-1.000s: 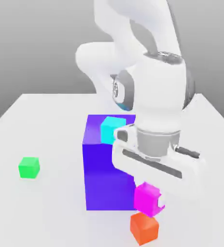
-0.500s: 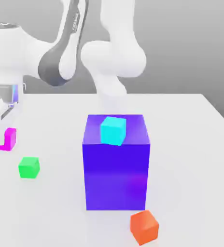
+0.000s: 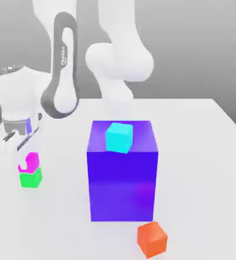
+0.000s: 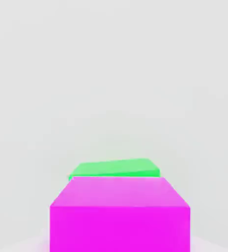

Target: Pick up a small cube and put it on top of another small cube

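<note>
The small magenta cube (image 3: 34, 160) rests on top of the small green cube (image 3: 31, 179) at the exterior view's left, near the table's edge. My gripper (image 3: 24, 158) hangs straight down over this stack, and part of the hand covers the magenta cube's left side. In the hand view the magenta cube (image 4: 120, 216) sits close under the camera, with a strip of the green cube (image 4: 116, 168) showing just beyond it.
A big blue-violet block (image 3: 122, 183) stands mid-table with a cyan cube (image 3: 119, 137) on its top. An orange-red cube (image 3: 152, 238) lies on the white table (image 3: 201, 167) in front of the block. The arm's base rises behind the block.
The arm swung from the block's front corner to the exterior view's left, carrying the magenta cube. The cube then came down from beside and above the green cube onto its top.
</note>
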Robot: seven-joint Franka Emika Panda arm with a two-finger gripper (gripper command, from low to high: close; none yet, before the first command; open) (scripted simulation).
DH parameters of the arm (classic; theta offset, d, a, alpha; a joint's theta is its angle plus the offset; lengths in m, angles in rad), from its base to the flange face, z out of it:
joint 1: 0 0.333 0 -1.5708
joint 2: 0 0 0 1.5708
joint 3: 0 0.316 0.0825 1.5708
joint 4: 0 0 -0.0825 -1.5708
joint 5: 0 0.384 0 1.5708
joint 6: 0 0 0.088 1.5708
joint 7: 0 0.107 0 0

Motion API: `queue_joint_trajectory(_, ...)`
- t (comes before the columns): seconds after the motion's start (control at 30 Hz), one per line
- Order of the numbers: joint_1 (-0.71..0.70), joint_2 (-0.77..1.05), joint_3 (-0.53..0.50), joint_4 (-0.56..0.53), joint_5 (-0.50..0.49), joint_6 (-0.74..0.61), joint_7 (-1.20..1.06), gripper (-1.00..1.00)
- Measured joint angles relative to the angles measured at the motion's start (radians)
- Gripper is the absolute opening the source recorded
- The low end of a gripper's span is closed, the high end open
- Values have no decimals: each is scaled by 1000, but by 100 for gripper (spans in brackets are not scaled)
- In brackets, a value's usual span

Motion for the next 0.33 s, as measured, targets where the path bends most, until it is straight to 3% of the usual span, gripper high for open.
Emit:
queue_joint_trajectory(0.13,-2,4,0,0,1,2,-1,100)
queue_joint_trajectory(0.33,-44,-182,12,-8,-118,-171,82,100)
